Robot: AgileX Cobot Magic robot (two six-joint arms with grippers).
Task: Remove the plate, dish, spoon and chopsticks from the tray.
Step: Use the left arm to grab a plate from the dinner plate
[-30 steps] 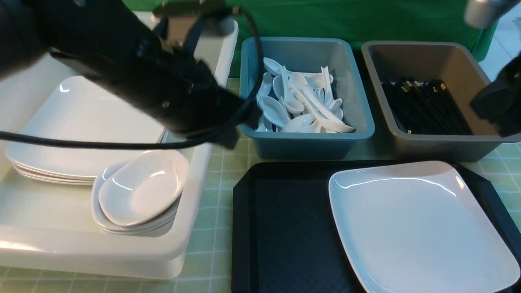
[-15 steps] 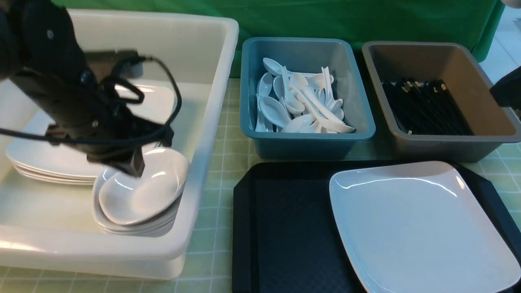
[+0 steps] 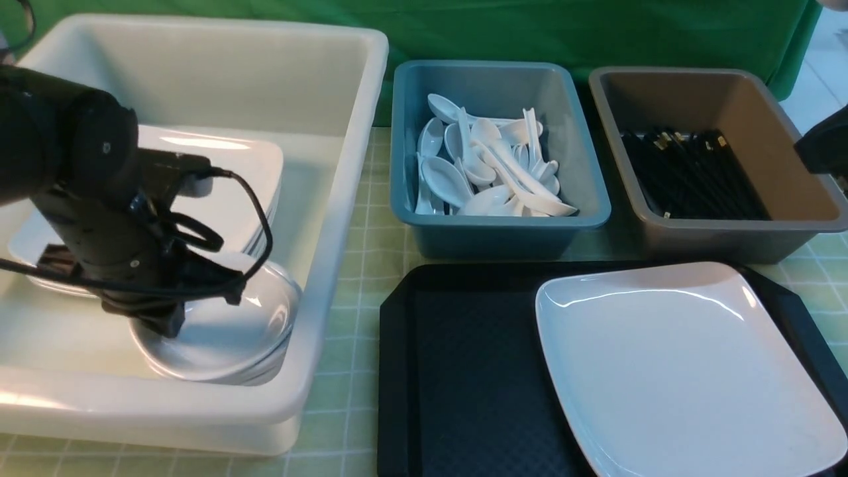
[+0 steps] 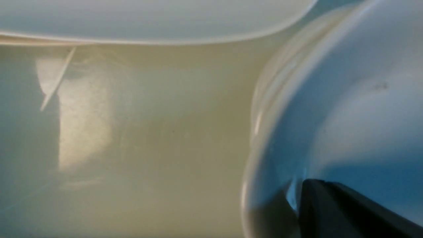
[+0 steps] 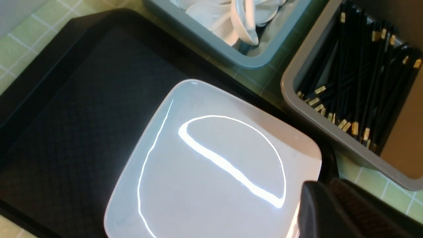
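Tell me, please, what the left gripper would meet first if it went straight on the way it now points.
Most likely the stack of small deep white dishes in the big cream plastic tub; the left gripper seems almost on it.

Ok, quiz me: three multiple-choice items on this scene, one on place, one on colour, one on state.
1. The chopsticks lie in: A the grey-brown bin; B a glass; C a drawer.
2. The spoon bin is: A red; B teal; C yellow.
3. The plate on the tray is: A upside down; B piled with food; C bare, right way up.
Answers: 1A, black gold-banded sticks fill that bin; 2B, its walls are teal; 3C, its glossy hollow faces up with nothing on it.
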